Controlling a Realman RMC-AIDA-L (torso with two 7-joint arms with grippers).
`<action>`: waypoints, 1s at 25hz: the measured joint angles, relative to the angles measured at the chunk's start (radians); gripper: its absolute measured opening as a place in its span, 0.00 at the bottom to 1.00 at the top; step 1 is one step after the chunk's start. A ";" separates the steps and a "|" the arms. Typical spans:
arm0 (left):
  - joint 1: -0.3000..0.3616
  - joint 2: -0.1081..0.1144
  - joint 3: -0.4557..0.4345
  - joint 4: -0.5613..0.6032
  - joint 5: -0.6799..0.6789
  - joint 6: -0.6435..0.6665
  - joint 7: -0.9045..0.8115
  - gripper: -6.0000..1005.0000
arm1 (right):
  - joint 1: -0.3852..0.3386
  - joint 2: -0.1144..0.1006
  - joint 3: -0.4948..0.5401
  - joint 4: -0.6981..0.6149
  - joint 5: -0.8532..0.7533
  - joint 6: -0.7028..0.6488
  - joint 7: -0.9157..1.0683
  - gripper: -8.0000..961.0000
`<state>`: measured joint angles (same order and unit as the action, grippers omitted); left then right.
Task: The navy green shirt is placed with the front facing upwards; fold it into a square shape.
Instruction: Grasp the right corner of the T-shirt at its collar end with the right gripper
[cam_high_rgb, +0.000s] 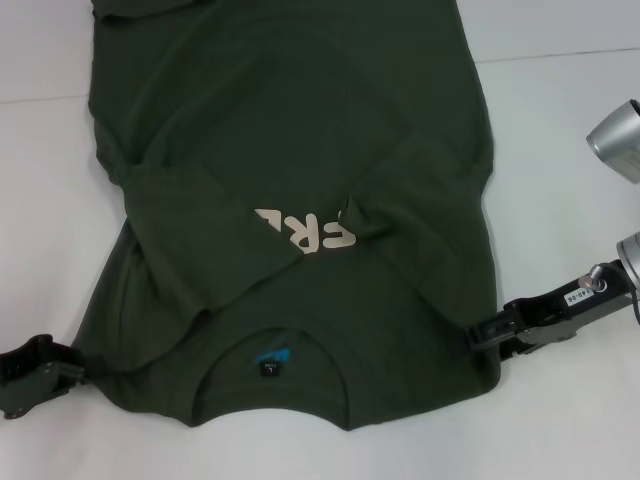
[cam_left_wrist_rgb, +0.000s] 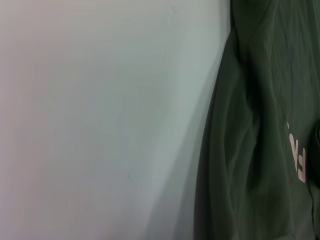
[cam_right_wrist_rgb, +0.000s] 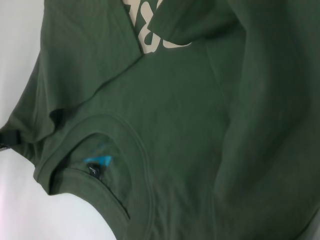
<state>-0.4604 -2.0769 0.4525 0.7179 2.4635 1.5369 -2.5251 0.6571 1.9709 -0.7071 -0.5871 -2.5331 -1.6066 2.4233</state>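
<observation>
At the bottom of the head view, the ribbed crew neck collar (cam_high_rgb: 275, 365) of the dark olive-green short-sleeved cotton T-shirt (cam_high_rgb: 290, 170) lies nearest, a small blue-and-black label (cam_high_rgb: 272, 357) showing inside it. The left claw (cam_high_rgb: 62, 373) sits at lower left, touching the shoulder edge; the right claw (cam_high_rgb: 485, 335) sits at lower right, against the opposite shoulder edge. The left looks pinched on the fabric edge, though I cannot tell for certain whether the right's jaws are together.

Toward the middle, both sleeves are folded inward and overlap the cream chest print (cam_high_rgb: 305, 228), leaving only part of it showing. Beyond that the shirt body stretches up to the top of the frame across the white tabletop (cam_high_rgb: 560, 120).

The step in hand appears to be taking hold of the collar end at both shoulders. After that, both claws should lift level and travel together, keeping the shoulder line taut so the tucked sleeves stay put and the edges land square.
</observation>
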 joint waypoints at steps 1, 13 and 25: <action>0.000 0.000 0.000 0.000 0.000 0.000 0.000 0.03 | -0.001 -0.001 0.000 0.000 -0.003 -0.002 0.001 0.96; 0.001 0.000 0.000 0.000 0.000 -0.002 0.000 0.03 | 0.001 0.002 -0.003 0.000 -0.013 -0.009 0.004 0.97; 0.002 0.000 -0.002 0.000 0.000 -0.002 0.000 0.03 | 0.012 0.023 -0.006 0.004 -0.016 -0.002 0.005 0.96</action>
<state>-0.4585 -2.0772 0.4510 0.7179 2.4635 1.5354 -2.5248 0.6692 1.9938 -0.7127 -0.5834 -2.5487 -1.6091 2.4280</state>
